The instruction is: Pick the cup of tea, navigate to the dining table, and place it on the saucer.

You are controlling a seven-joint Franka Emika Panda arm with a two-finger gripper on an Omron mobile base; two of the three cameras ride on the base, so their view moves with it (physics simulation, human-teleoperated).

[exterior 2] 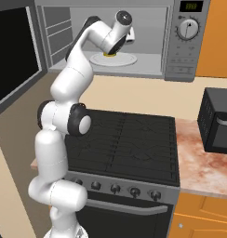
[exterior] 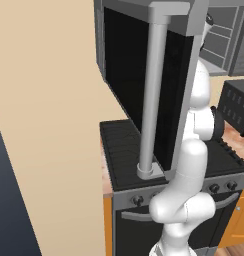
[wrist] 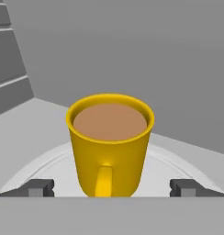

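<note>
The cup of tea (wrist: 110, 142) is a yellow mug of light brown liquid, standing upright on the white turntable plate (wrist: 49, 165) inside the open microwave (exterior 2: 180, 42). Its handle faces my hand. My gripper (wrist: 111, 188) is open. Its two dark fingertips (wrist: 38, 187) stand one on each side of the mug, apart from it. From the right base view my arm reaches into the oven cavity, and a bit of the yellow cup of tea (exterior 2: 109, 54) shows under the hand. The dining table and the saucer are out of view.
The microwave door (exterior: 144, 75) hangs open to the left, close to my arm. Below lies a black stove (exterior 2: 129, 139) with a row of knobs. A black appliance (exterior 2: 217, 121) sits on the marbled counter (exterior 2: 199, 162) to the right. The cavity's walls enclose the hand.
</note>
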